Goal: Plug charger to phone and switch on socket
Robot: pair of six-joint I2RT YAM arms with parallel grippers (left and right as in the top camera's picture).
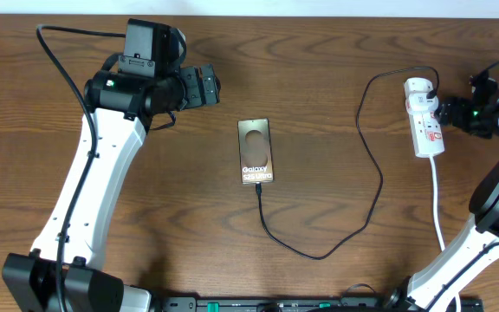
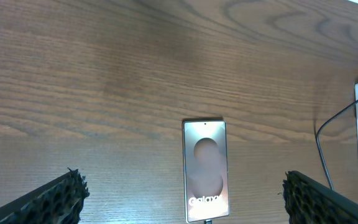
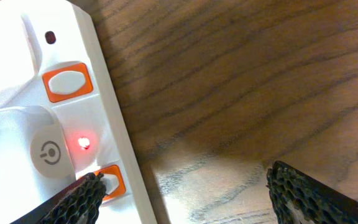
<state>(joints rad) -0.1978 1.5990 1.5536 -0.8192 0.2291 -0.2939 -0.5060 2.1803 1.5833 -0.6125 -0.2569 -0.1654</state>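
The left gripper hangs with its jaws spread to their widest and nothing between them, up and to the left of the phone. In the left wrist view its dark fingers sit at the two lower corners, with the phone between them further off on the table. The phone lies flat and face up, its long side running away from the robot and its white lettering at the near end. The charger meets the phone's near short edge with its connector touching that edge. How deep it sits there cannot be told. From there the cable loops towards the robot, swings right of the phone, climbs past it and arcs over to the socket. The socket lies well right of the phone, lengthwise like the phone, with its white cord trailing towards the robot. In the right wrist view a red light glows on it between two orange switches. The right gripper, farther right of the phone again, is wide open and grips nothing. One of its fingers is at the socket's lower switch.
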